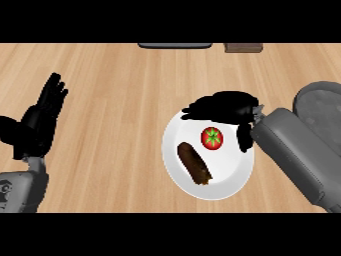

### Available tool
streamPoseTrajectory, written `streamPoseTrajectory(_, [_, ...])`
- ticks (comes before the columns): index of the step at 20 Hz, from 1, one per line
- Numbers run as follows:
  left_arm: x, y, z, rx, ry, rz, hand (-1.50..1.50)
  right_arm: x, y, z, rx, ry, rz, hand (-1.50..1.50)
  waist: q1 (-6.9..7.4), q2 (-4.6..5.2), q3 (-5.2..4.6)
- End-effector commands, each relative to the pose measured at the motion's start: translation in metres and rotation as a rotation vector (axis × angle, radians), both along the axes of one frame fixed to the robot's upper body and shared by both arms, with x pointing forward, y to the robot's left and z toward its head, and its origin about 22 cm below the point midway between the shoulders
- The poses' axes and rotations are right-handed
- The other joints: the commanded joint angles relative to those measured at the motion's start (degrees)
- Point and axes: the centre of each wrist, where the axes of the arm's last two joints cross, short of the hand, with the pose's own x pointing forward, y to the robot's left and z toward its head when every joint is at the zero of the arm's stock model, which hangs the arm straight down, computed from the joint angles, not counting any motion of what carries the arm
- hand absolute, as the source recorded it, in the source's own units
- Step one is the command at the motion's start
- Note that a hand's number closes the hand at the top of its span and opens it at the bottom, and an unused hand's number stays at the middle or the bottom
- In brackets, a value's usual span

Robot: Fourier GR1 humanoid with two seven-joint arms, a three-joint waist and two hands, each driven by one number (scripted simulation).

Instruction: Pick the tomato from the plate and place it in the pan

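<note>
- Fingers (202,107) of the right hand (228,107) reached leftward over the plate's far rim, bent down a little and were open, holding nothing; whether they were spread or together could not be told against the black mass.
- Counter (114,90): wood top carrying everything, with two dark objects cut off at the far edge.
- Pan (328,120): grey and round, at the right, just beyond the right forearm and partly hidden by it.
- Plate (174,155): white, mid-counter, left of the pan, with the right hand above its far part.
- Left hand (36,122): open, fingers straight and pointing up, resting at the left, well apart from the plate.
- Sausage-like brown piece (193,163): lay on the plate near the tomato, its long axis running from far-left to near-right.
- Tomato (212,138): red with a green top, round with no long axis, on the plate's right half, just nearer the robot than the right fingers and not touched by them.
- Judgement: the right hand was much the nearer one; it likely needed to come back toward the robot and down to close on the tomato, then carry it right to the pan.
</note>
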Motion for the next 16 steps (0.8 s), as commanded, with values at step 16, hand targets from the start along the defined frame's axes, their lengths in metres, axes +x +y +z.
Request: streamPoseTrajectory(16, [-0.001, -0.002, 0.021, 0.012, -0.009, -0.001, 0.0, 0.004, 0.016, -0.054, -0.136, 0.018, 0.023, -1.5, 0.25, 0.05, 0.01])
